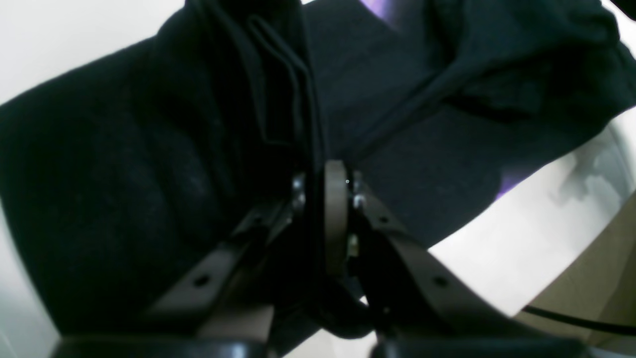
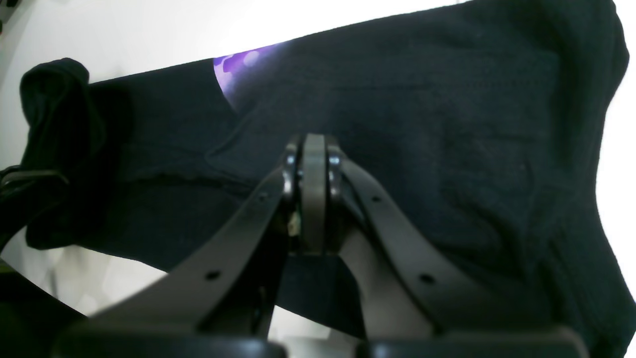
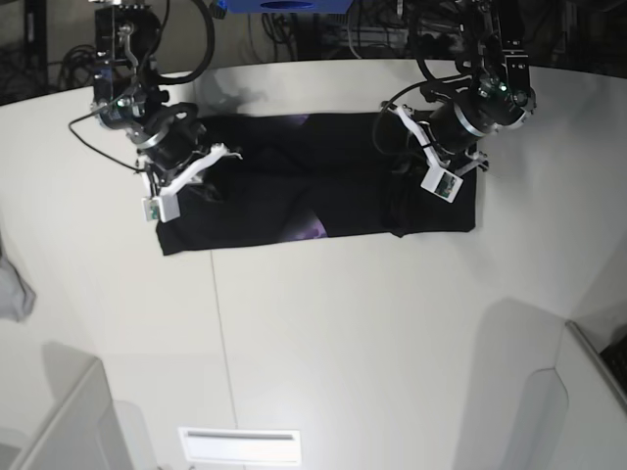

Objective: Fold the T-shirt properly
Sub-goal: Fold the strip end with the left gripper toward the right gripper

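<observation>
The black T-shirt [image 3: 323, 186] lies spread as a wide band across the far part of the white table [image 3: 343, 333], with a bit of purple print [image 3: 312, 230] showing near its middle. My left gripper [image 1: 318, 171] is at the shirt's right end in the base view. It is shut on a bunched fold of the black T-shirt [image 1: 149, 174]. My right gripper [image 2: 314, 141] is over the shirt's left end, pads pressed together in the air above the T-shirt [image 2: 447, 149]. No cloth is pinched between them. A purple patch [image 2: 238, 64] peeks out beyond it.
A small grey cloth [image 3: 14, 294] lies at the table's left edge. Pale bin walls stand at the near left [image 3: 69, 421] and near right [image 3: 588, 392] corners. A cardboard surface [image 1: 596, 278] with a black cable sits beside the left arm.
</observation>
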Tool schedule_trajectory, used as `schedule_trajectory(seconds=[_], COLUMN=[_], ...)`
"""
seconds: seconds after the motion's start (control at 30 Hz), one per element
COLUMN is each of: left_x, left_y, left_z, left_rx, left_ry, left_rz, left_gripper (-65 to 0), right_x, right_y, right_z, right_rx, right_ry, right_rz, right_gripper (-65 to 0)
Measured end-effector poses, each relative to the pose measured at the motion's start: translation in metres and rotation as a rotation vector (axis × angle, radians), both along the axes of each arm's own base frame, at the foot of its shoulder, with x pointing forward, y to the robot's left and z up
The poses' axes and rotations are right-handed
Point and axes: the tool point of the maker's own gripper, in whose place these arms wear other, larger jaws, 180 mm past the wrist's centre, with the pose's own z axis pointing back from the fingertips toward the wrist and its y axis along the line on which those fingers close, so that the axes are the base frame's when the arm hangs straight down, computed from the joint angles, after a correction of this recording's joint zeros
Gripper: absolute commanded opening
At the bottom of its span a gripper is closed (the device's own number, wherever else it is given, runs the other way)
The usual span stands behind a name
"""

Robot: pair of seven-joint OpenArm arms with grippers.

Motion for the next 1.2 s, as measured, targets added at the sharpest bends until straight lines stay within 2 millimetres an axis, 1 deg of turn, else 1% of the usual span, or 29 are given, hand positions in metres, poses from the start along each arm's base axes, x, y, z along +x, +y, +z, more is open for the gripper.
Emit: schedule_trajectory(seconds=[0.13, 0.23, 0.37, 0.57, 0.9, 1.0, 1.1, 1.2], left_x=[-0.001, -0.005, 0.002, 0.002, 0.004, 0.009, 0.009, 0.007], left_y=[-0.003, -0.003, -0.004, -0.009, -0.008, -0.013, -0.015, -0.024], left_z=[-0.001, -0.008, -0.004, -0.004, -0.003, 0.001, 0.001, 0.000], left_rx=[-0.008, 0.024, 0.017, 0.003, 0.005, -0.013, -0.018, -0.017], left_ry=[0.007, 0.070, 0.051, 0.051, 0.048, 0.034, 0.035, 0.038], left_rz=[0.004, -0.012, -0.009, -0.006, -0.005, 0.001, 0.000, -0.035], left_gripper=[-65.0, -65.0, -65.0, -65.0, -65.0, -65.0, -65.0, -65.0], right_x=[0.000, 0.000, 0.000, -0.002, -0.002, -0.002, -0.002, -0.002], right_y=[0.000, 0.000, 0.000, 0.000, 0.000, 0.000, 0.000, 0.000], right_z=[0.000, 0.000, 0.000, -0.002, -0.001, -0.002, -0.001, -0.001], right_rx=[0.000, -0.001, 0.001, 0.000, 0.000, -0.001, 0.000, 0.000], right_ry=[0.000, 0.001, 0.001, 0.006, 0.006, 0.006, 0.005, 0.006], right_rz=[0.000, 0.001, 0.000, 0.000, 0.000, 0.001, 0.000, 0.000], right_gripper=[-65.0, -65.0, -65.0, -65.0, -65.0, -65.0, -65.0, -65.0])
